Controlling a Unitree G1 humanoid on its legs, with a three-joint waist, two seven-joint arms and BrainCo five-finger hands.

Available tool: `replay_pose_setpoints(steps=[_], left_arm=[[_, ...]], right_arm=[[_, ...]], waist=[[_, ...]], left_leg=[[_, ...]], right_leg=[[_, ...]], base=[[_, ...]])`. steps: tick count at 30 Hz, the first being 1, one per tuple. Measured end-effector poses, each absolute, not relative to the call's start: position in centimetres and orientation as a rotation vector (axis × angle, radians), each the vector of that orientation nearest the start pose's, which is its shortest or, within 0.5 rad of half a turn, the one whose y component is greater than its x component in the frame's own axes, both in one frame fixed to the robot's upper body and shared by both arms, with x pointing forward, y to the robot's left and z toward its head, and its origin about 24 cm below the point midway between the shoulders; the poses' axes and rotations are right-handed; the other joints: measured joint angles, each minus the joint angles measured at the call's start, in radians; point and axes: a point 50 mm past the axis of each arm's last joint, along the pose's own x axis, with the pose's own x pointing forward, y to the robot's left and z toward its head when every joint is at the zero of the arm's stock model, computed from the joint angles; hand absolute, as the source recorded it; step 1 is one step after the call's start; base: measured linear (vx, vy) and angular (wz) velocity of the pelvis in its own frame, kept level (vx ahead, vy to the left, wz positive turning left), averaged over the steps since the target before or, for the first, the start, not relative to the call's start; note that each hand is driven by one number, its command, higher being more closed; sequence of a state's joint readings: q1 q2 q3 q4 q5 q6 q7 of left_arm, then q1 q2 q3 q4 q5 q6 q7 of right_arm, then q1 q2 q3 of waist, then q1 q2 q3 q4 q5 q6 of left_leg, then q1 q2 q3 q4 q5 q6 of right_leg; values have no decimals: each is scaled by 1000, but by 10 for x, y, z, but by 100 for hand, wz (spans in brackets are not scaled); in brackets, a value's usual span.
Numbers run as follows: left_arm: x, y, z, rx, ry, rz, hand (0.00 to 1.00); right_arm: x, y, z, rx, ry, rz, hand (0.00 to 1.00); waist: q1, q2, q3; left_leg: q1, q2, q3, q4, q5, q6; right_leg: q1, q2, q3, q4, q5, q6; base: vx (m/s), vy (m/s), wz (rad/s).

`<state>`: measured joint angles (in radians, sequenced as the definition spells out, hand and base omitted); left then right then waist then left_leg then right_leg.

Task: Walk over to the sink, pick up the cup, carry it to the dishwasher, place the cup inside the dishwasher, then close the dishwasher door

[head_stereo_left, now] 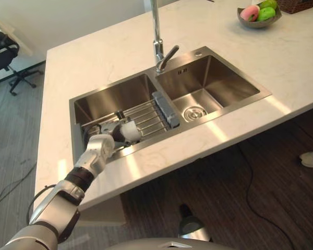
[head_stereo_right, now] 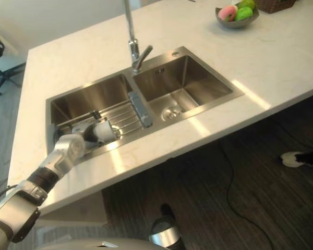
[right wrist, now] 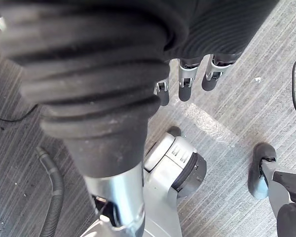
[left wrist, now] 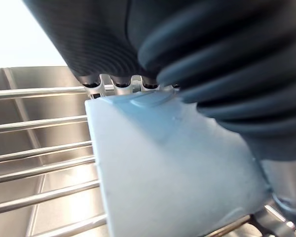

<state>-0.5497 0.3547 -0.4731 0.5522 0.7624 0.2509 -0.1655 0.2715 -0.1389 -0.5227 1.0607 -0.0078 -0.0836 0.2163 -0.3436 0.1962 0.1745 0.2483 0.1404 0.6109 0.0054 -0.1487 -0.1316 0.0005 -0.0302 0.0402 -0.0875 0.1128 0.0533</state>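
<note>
**Cup lies on the rack in the sink**

The cup [head_stereo_left: 130,131] is white. It lies on its side on a wire rack [head_stereo_left: 148,115] in the left bowl of the steel sink [head_stereo_left: 235,86]. The left hand [head_stereo_left: 105,143] reaches down into that bowl and is right up against the cup. In the left wrist view the cup sits close under the hand's dark cover, with the bars of the rack behind it. I cannot tell if this hand is clamped on the cup or just touching it.

The right hand [right wrist: 185,86] hangs down over the grey floor [right wrist: 266,98]. Its fingers are straight and a little apart, and it holds nothing.

A tall tap [head_stereo_left: 156,31] stands behind the sink, between the two bowls. The sink is set in a pale counter [head_stereo_left: 109,47]. Far off on the counter sits a dish [head_stereo_left: 258,23] with pink and green fruit [head_stereo_left: 266,13] in it.
</note>
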Motion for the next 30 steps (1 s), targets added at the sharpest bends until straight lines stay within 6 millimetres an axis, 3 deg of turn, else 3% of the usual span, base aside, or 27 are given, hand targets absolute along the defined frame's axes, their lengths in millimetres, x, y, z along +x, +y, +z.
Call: replay_pose_setpoints(steps=[5, 18, 21, 26, 30], left_arm=[[342, 155, 36, 1266, 303, -350, 100], [342, 152, 27, 1134, 250, -316, 100], [343, 152, 26, 1130, 234, -314, 100], [348, 157, 29, 1079, 188, -255, 100], [349, 162, 33, 935, 129, -147, 100]], right_arm=[[8, -262, -155, 210, 1139, -417, 0], [13, -256, -157, 178, 1171, -346, 0], [14, -253, -158, 167, 1178, -319, 0], [17, -240, -161, 174, 1200, -270, 0], [17, -233, -164, 170, 1219, -234, 0]], waist=[[-9, 16, 8], [17, 7, 6], [17, -1, 5], [19, -38, 4], [20, -64, 7]], left_leg=[[-1, 4, 5, 12, -9, -2], [5, 7, 3, 12, -10, -3], [13, 6, 3, 10, -11, -3], [14, 7, 19, 10, -15, -7], [34, 9, 52, 9, -18, -12]], right_leg=[[1, 1, 6, 0, 4, 2], [8, 4, 5, 0, 3, 4], [15, 4, 5, 0, 1, 6], [6, 11, 22, 0, 4, 2], [-1, 32, 62, 6, 16, -6]], base=[[-55, -34, -4], [-46, -36, 0], [-48, -34, 0], [-51, -43, -9], [-5, -31, -31]])
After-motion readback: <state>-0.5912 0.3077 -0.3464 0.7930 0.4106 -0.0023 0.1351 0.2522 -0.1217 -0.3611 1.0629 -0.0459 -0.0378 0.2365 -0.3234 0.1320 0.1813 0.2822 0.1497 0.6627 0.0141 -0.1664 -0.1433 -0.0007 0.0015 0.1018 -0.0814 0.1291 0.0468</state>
